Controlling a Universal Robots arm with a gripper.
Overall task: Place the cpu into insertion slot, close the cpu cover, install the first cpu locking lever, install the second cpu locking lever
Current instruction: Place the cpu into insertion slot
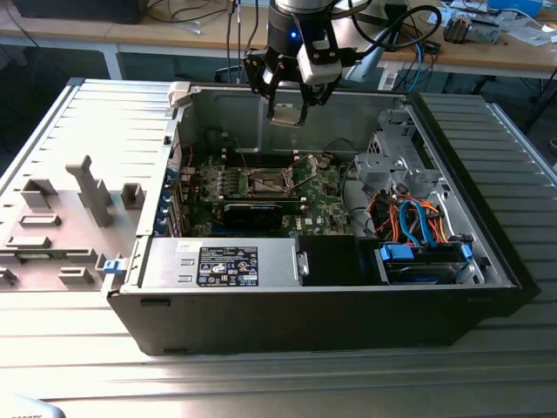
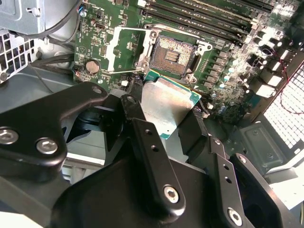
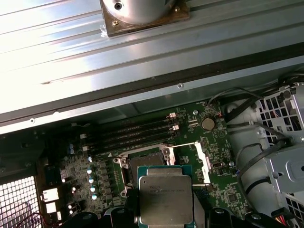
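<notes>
1. At the exterior view's left, a grey panel (image 1: 78, 209) lies flat beside the open computer case (image 1: 348, 305).
2. Midway, the gripper (image 1: 286, 111) hangs above the motherboard (image 1: 322, 205), fingers clamped on the cpu (image 2: 167, 102).
3. Below it the insertion slot (image 2: 173, 53) lies bare, with the cpu cover (image 3: 205, 161) swung open beside it.
4. At the right, blue cables (image 1: 418, 218) curl.

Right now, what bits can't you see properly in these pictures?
- The cpu: in the second wrist view, the end held in the gripper is hidden behind its black fingers.
- The cpu again: in the first wrist view, the picture's edge cuts off one side.
- The insertion slot: in the first wrist view, the cpu covers part of it.
- The slot's pins: too small in the exterior view.
</notes>
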